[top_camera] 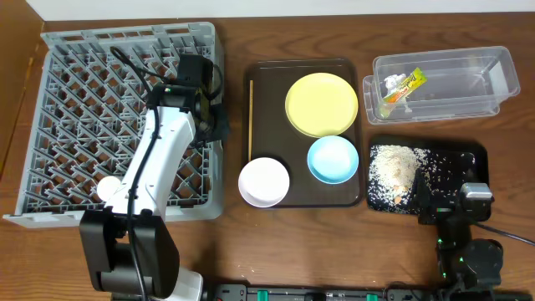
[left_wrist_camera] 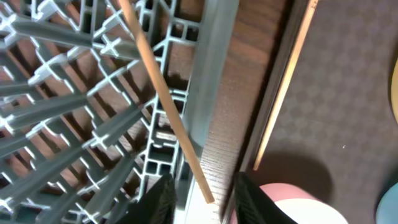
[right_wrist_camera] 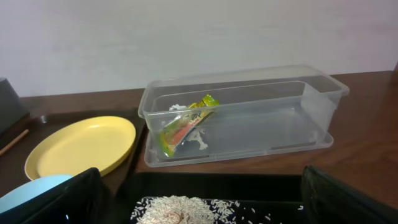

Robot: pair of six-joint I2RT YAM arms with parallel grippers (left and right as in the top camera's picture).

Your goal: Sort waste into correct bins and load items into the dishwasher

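In the left wrist view one wooden chopstick (left_wrist_camera: 165, 102) slants across the wall of the grey dishwasher rack (top_camera: 58, 100). Its near end lies loose between the parted fingers of my left gripper (left_wrist_camera: 205, 202), which hangs over the rack's right wall (top_camera: 219, 125). The other chopstick (top_camera: 250, 117) lies on the brown tray with the yellow plate (top_camera: 322, 103), blue bowl (top_camera: 333, 159) and white bowl (top_camera: 264, 181). The snack wrapper (right_wrist_camera: 183, 127) lies in the clear tub (right_wrist_camera: 311, 112). Rice (top_camera: 393, 171) is piled in the black tray (top_camera: 468, 159). My right gripper (right_wrist_camera: 199, 199) stands wide open and empty over that tray's near end.
The brown serving tray (top_camera: 347, 192) sits between the rack and the two bins. A small white round shape (top_camera: 108, 187), possibly a cup, shows in the rack's front left beside my left arm. Bare wooden table runs along the front edge.
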